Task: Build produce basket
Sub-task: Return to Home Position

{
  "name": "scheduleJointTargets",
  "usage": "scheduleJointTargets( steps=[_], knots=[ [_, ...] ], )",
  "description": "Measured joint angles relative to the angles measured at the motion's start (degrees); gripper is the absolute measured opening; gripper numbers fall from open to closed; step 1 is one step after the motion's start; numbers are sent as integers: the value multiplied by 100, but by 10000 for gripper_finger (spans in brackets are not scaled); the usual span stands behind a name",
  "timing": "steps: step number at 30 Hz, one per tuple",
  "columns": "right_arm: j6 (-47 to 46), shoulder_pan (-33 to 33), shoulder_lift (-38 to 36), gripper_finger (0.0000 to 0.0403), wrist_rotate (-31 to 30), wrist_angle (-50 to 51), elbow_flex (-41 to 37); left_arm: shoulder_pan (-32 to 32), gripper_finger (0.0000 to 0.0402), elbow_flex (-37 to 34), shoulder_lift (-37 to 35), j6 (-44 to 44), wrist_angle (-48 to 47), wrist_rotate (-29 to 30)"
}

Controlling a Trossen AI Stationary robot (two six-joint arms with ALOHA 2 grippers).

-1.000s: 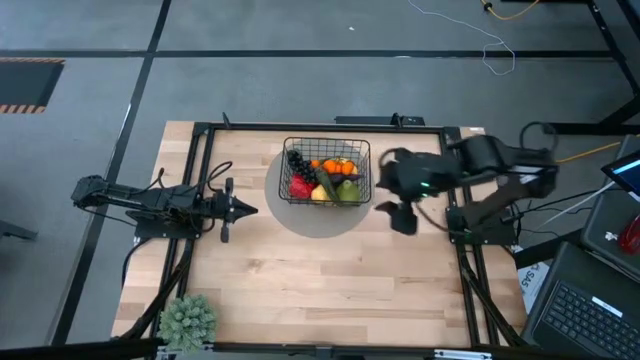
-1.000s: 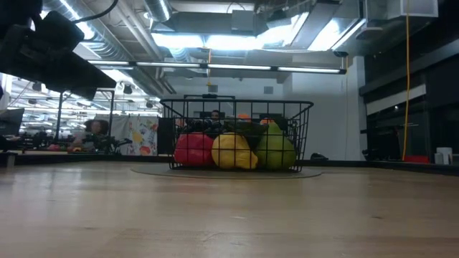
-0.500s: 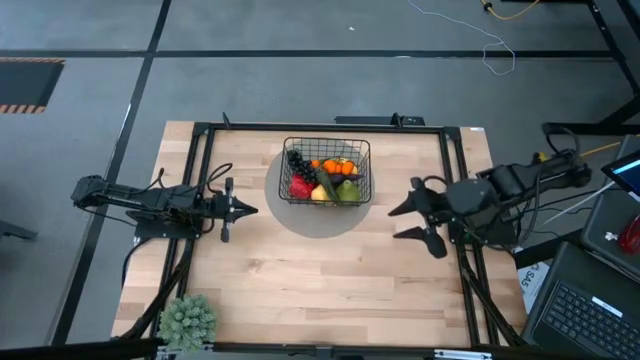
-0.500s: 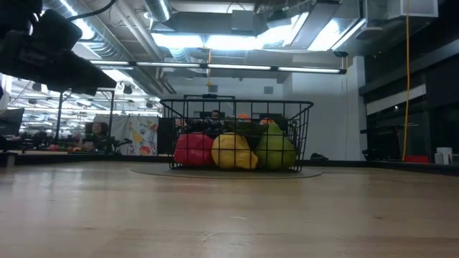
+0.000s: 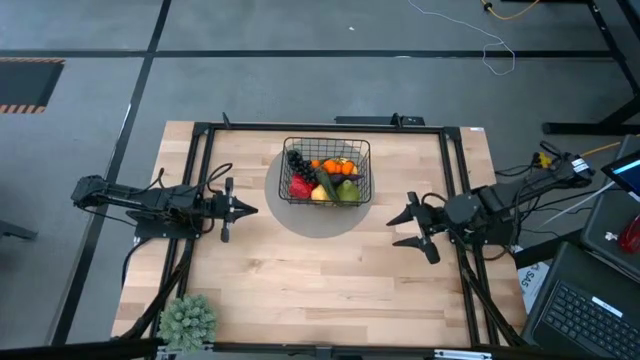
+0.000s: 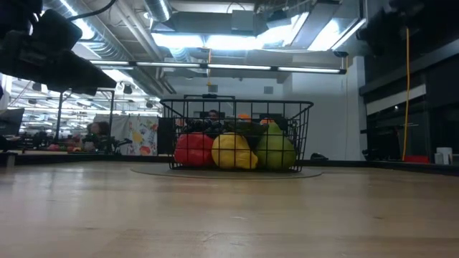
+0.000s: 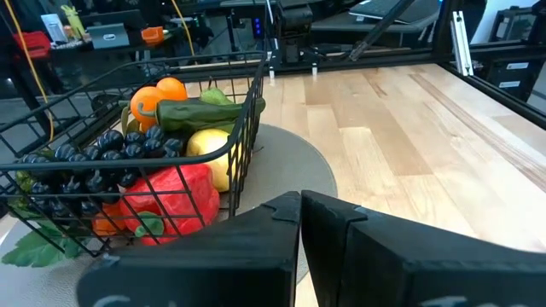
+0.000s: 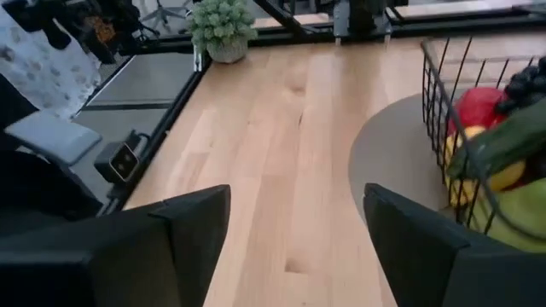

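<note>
The black wire-mesh basket point(image 5: 327, 172) stands on a round grey mat point(image 5: 318, 212) toward the table's far side. It holds produce: dark grapes, oranges, a red pepper, a lemon, a cucumber and a green pear. The low view shows the basket point(image 6: 237, 136) with pepper, lemon and pear in front. My left gripper point(image 5: 250, 210) is shut and hovers left of the mat, pointing right; its wrist view point(image 7: 300, 205) looks at the basket point(image 7: 171, 128). My right gripper point(image 5: 396, 230) is open, right of the mat, pointing left point(image 8: 297, 205).
A bushy grey-green plant point(image 5: 188, 318) stands at the table's near left corner and also shows in the right wrist view point(image 8: 220, 26). Bare wood spreads across the near half of the table. A black frame runs along the table's edges.
My right arm has drawn back from beside the basket toward the table's right edge and a little toward the near edge, and now points left at the mat. The basket, the produce and my left arm have kept still.
</note>
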State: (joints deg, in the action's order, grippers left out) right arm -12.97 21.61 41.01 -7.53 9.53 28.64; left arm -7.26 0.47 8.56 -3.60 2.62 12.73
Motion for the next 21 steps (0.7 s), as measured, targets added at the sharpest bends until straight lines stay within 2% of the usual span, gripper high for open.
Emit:
scheduleJointTargets(
  steps=[10, 15, 21],
  knots=[
    [17, -2, -777, 257, -93, -749, -1222, 1, 4, 0, 0, 1, -1, 0],
    [426, -25, -1433, 257, 643, -1200, -1898, 1, 4, 0, 0, 2, -1, 0],
    [279, -186, -2185, 257, 666, -1361, -2525, 1, 4, 0, 0, 2, -1, 2]
  ],
)
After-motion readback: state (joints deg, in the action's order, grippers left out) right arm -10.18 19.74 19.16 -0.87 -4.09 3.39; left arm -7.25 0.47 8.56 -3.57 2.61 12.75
